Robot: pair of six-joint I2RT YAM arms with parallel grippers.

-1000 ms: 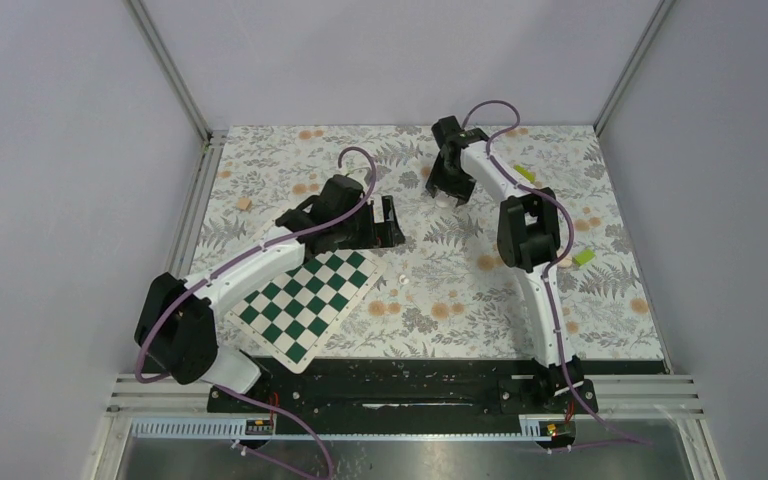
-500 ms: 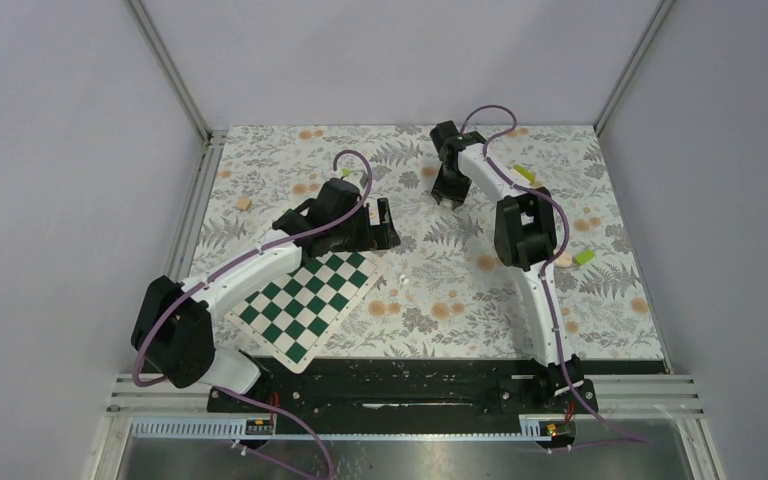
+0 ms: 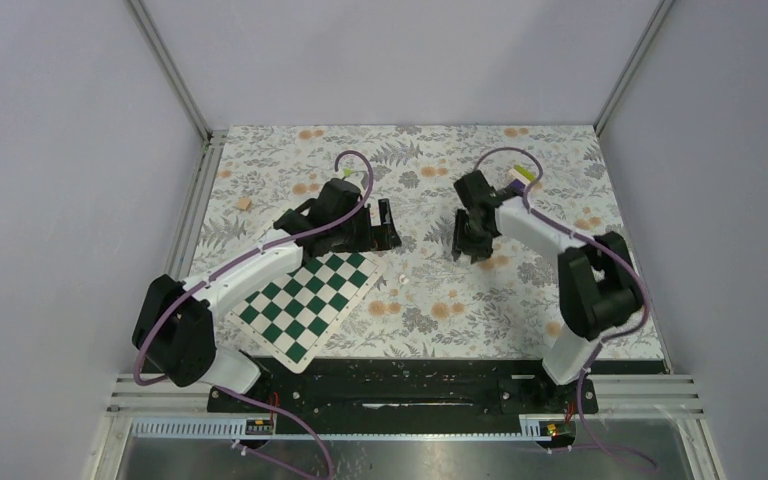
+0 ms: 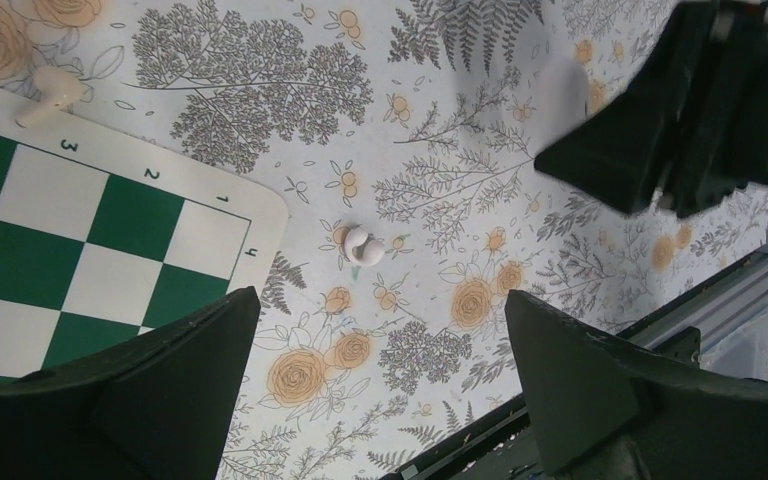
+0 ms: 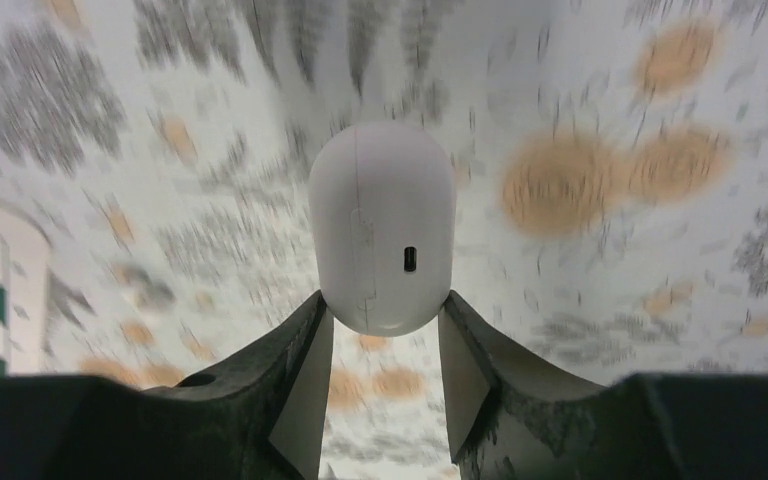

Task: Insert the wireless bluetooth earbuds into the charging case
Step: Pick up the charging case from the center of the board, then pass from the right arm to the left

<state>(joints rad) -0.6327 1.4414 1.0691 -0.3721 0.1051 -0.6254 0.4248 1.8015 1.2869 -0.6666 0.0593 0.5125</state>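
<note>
The right pincer (image 5: 383, 298) is clenched on the charging case (image 5: 382, 225). Its two dark fingers (image 5: 305, 350) press on either side of the case's near, rounded end, and the rest of the white shell sticks out past the tips. The case is closed, with a thin seam running down its length and a small dark slot on the face turned to the wrist camera. Behind it the floral counter (image 3: 460, 310) is a smear of fern and orange blossom, and the case looks lifted clear of it. From above, this pincer points down over the middle of the counter and the case is hidden under it.

The left pincer (image 4: 380, 300) is released, its jaws spread wide with nothing between them, hovering over the counter. Just ahead of it, in line with the gap between its fingers, lies what looks like an earbud (image 4: 365, 243): small, white and lumpy, alone on the pattern. To this pincer's left in its own view sits the rounded corner of the chessboard (image 4: 70, 260), with the earbud just beside that corner and not on it. Farther ahead on the same side, a cream peg (image 4: 48, 92) lies just off the board's numbered edge. Ahead and to the right, the other pincer's dark body shows with a white blur of the case at its tip.
</note>
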